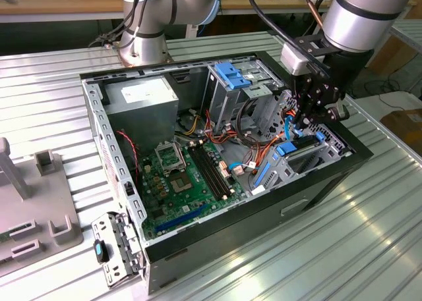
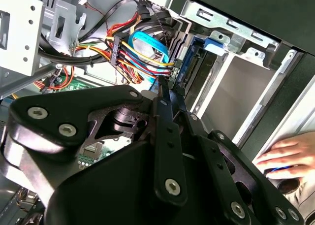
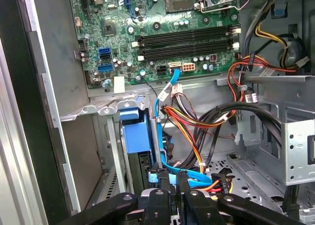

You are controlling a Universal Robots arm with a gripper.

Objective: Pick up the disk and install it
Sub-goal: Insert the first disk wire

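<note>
Tool (image 2: 164, 87) low inside computer case (image 1: 310, 195), jaws narrow, tips nearly together, cable apparently between them. Just beside tips: disk (image 3: 134, 136), on edge in corner drive bay, blue rails showing. Judged step: seating, disk not gripped. Blue cable (image 3: 157, 112) and wire bundle (image 3: 197, 121) crowd close. Finishing calls for straight push along rails, clear of wiring. Beyond: motherboard (image 3: 147, 38).

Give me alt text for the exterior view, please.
The claw reaches into an open computer case, just above the blue-railed disk on the exterior view's right. A green motherboard lies at the middle.
</note>
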